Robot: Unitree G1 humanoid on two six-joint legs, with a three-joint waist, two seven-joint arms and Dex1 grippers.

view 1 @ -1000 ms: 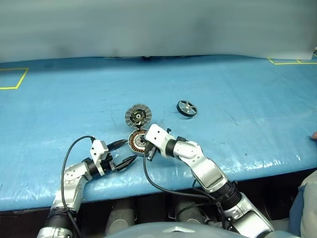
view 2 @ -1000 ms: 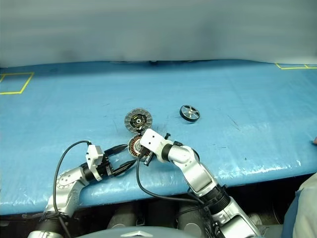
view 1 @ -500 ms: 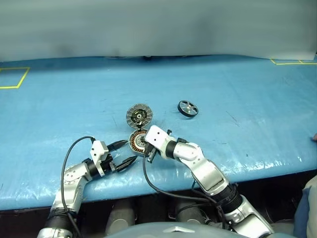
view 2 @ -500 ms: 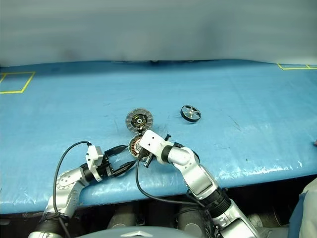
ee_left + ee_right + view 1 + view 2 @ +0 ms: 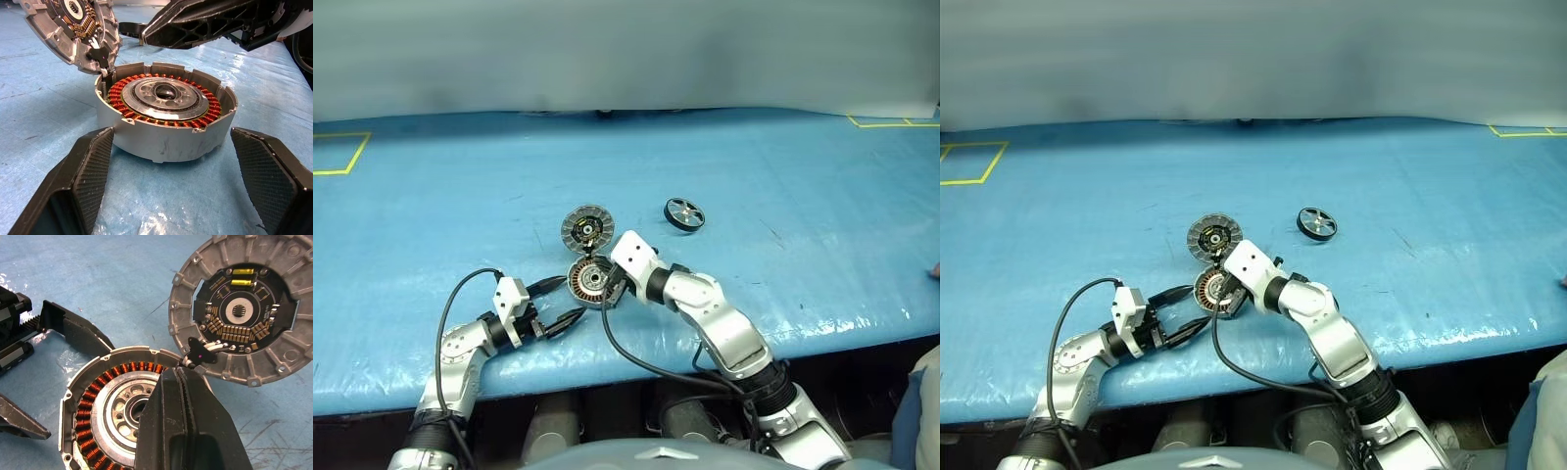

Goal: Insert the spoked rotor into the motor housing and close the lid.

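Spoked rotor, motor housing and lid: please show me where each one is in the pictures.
spoked rotor (image 5: 682, 212), left eye view, on its silver spokes.
motor housing (image 5: 164, 143), left wrist view, on its grey outer wall.
lid (image 5: 288, 352), right wrist view, on a radial segment of its open inner face.

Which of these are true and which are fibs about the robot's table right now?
1. The lid is flipped open. True.
2. The spoked rotor sits inside the motor housing. False: it lies apart on the blue table.
3. The left gripper is open. True.
4. The right gripper is wide open. False: its fingers are shut, over the housing.
5. The housing shows copper windings. True.
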